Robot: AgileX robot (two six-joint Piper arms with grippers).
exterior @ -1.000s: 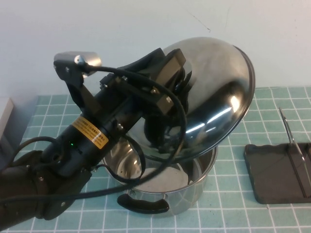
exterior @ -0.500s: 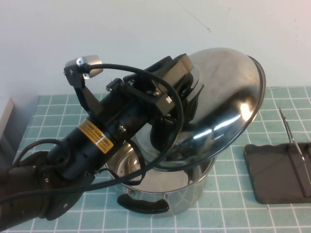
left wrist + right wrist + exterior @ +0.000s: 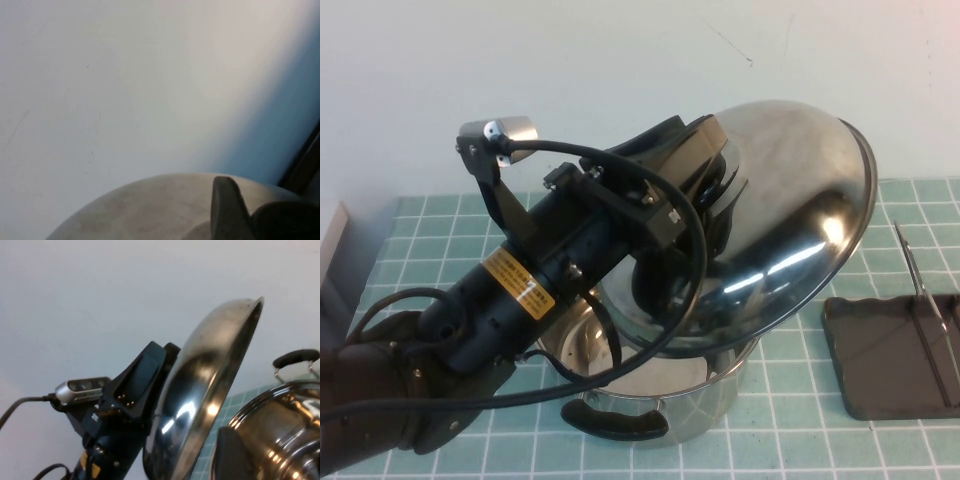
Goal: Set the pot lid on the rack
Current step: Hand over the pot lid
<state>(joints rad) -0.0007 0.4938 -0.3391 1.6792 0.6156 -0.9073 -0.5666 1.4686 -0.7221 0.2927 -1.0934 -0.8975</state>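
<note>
One pot lid (image 3: pixel 790 220), one steel pot (image 3: pixel 665 390) and one rack (image 3: pixel 890 355) show. The left gripper (image 3: pixel 705 205) holds the lid by its knob, tilted on edge in the air above the pot (rack well apart, to the right). The right gripper is unseen. A green-checked table (image 3: pixel 790 440) meets a pale wall (image 3: pixel 570 70).

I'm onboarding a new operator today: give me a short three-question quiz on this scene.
1. True or false: the lid rests flat on the pot.
2. Which gripper holds the lid? A) left B) right
3. Fill in: the rack lies on the pot's ____ side in the high view.

Key: 1. False: the lid is tilted in the air above the pot. 2. A: the left gripper grips it by the knob; the right gripper is not visible. 3. Right.
</note>
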